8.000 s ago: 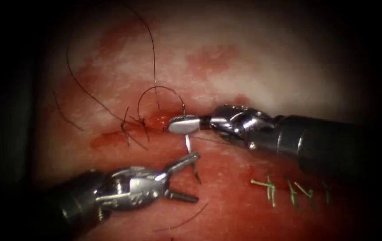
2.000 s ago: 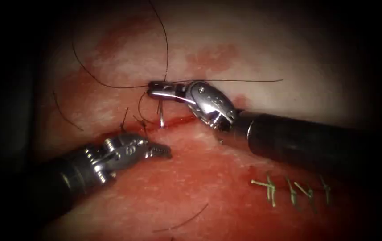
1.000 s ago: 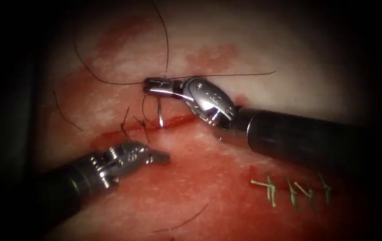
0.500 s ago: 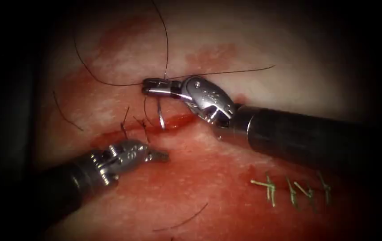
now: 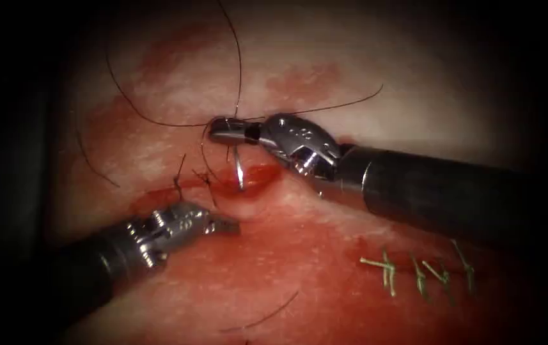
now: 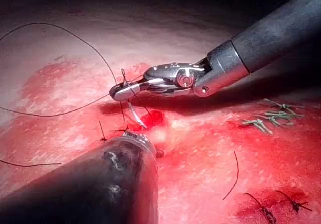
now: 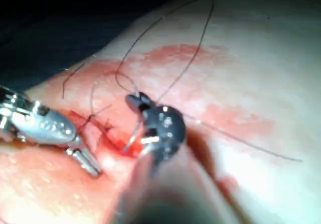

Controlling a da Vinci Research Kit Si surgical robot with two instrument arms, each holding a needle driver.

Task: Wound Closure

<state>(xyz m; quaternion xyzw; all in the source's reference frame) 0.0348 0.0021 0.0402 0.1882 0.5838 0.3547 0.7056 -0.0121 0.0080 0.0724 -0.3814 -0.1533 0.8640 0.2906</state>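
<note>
Endoscope view, from left to right: the left tool (image 5: 226,225) comes in from the near left, its tip resting on the tissue (image 5: 299,281) just near of the cut (image 5: 178,188). Its jaws look closed together with nothing between them. Just far of that tip, short dark cut ends of thread (image 5: 179,176) stand up from an earlier stitch at the cut. To the right of them a small pool of red fluid (image 5: 254,177) sits in the open part of the cut.

Over that pool hangs the needle (image 5: 239,169). The right tool (image 5: 219,130) holds it near one end of its curve, jaws clamped on it, and the free end points down into the red fluid at the cut. Whether the tip is actually in the tissue cannot be told. The thread (image 5: 158,120) runs from the right tool's jaws in a long loop out over the far left of the tissue, another strand goes straight to the far side, and one more trails off to the right above the tool's wrist. The right tool's shaft leaves to the right. Near right of it, a row of pale green stitches (image 5: 414,271) lies across the tissue.

Left wrist view gives the same grip: the right tool (image 6: 118,91) clamps the needle (image 6: 134,116), which slants down to the red fluid (image 6: 153,118).

Right wrist view has the left tool (image 7: 88,162) lying closed beside the cut, and the needle (image 7: 133,133) curving down from the right tool (image 7: 135,102).
</note>
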